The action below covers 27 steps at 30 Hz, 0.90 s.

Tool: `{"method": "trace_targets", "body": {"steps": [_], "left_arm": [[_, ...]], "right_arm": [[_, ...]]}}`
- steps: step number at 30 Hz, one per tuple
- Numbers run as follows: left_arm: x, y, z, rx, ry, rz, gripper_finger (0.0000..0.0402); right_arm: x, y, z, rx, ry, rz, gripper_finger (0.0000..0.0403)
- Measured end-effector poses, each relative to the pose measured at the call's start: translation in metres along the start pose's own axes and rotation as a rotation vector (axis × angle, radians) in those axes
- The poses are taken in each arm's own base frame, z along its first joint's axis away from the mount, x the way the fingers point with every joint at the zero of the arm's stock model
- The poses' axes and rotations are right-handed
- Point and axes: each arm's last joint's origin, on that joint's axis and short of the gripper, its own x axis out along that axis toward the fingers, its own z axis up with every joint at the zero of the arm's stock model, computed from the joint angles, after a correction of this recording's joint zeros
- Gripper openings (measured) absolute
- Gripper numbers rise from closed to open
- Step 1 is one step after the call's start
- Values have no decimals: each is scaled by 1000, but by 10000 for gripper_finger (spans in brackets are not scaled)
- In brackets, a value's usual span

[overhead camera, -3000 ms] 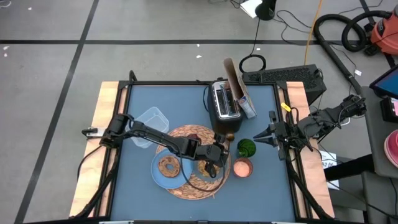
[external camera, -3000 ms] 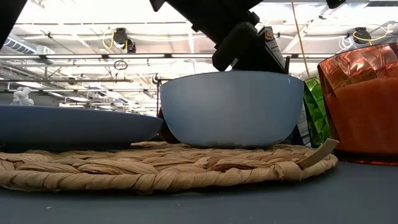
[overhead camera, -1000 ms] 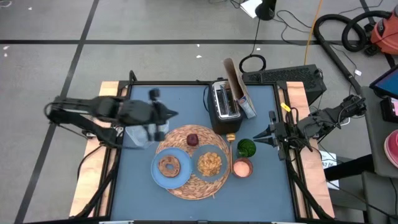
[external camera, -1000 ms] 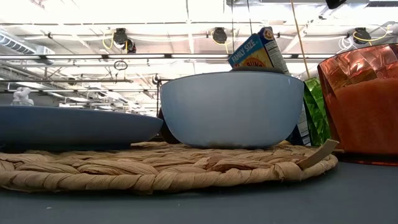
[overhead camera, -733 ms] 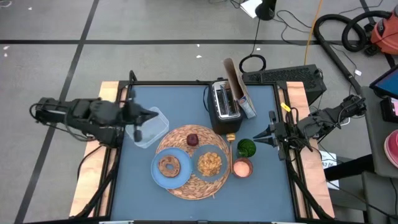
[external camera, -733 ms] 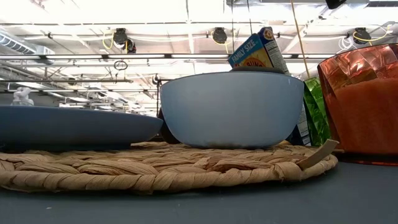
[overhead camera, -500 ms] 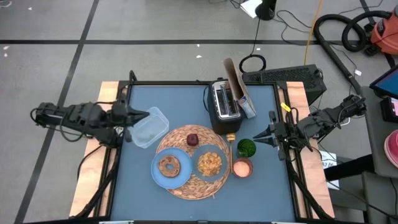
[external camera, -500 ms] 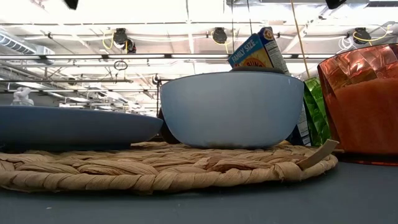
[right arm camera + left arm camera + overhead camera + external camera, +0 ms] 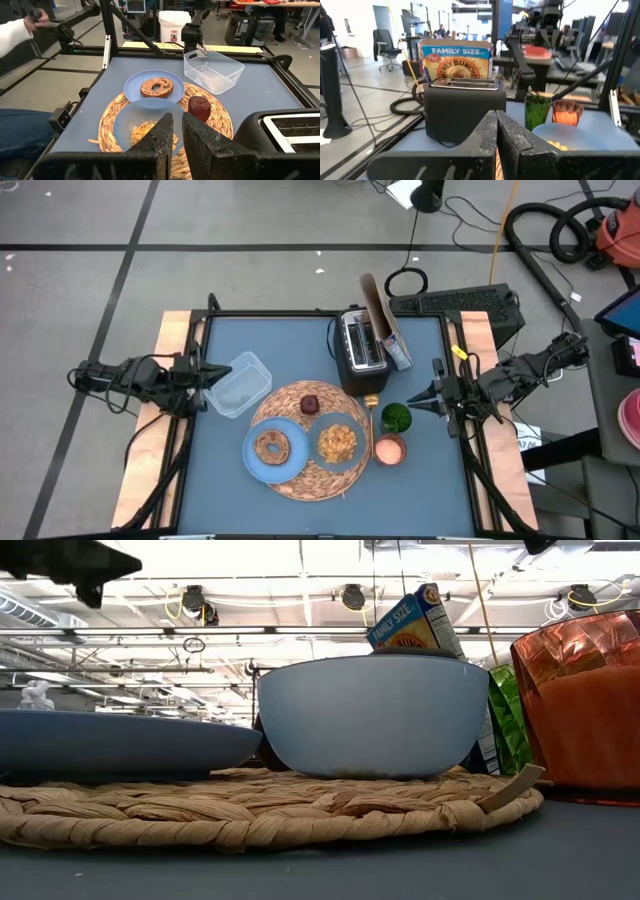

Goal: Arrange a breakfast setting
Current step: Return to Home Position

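The round straw mat (image 9: 300, 480) lies at the table's middle front. On it stand the light-blue plate (image 9: 252, 463) with the brown bagel (image 9: 271, 447), the bowl (image 9: 338, 423) of tan cereal (image 9: 338, 443), and the dark-red fruit (image 9: 311, 404). The orange-pink cup (image 9: 390, 449) stands just off the mat's right rim. My left gripper (image 9: 222, 369) is shut and empty at the table's left edge, beside the clear tub (image 9: 238, 385). My right gripper (image 9: 408, 402) is shut and empty at the right edge.
The black-and-silver toaster (image 9: 360, 350) and a cereal box (image 9: 385, 325) stand behind the mat. A green cup (image 9: 397, 418) stands behind the orange-pink cup. A person's sleeve (image 9: 15, 35) and leg (image 9: 20, 135) show beyond the table's front edge.
My left gripper has drawn back from above the tub toward the table's left edge and come higher. It has closed. The things on the mat have kept still.
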Motion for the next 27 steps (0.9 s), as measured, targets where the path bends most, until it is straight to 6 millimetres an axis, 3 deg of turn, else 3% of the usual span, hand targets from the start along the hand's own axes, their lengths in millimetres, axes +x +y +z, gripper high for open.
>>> {"method": "trace_targets", "body": {"steps": [5,15,21,27], "left_arm": [[-5,3,-17,-19,-57,-2,4],[6,-3,-42,15,-49,-14,4],[14,-6,-58,57,-109,-10,4],[17,-7,-70,71,-120,-8,4]], "right_arm": [[0,0,0,12,0,0,34],[-5,-1,3,68,-37,13,34],[-27,-5,5,53,-111,152,34],[-47,-13,-4,11,-218,156,34]]}}
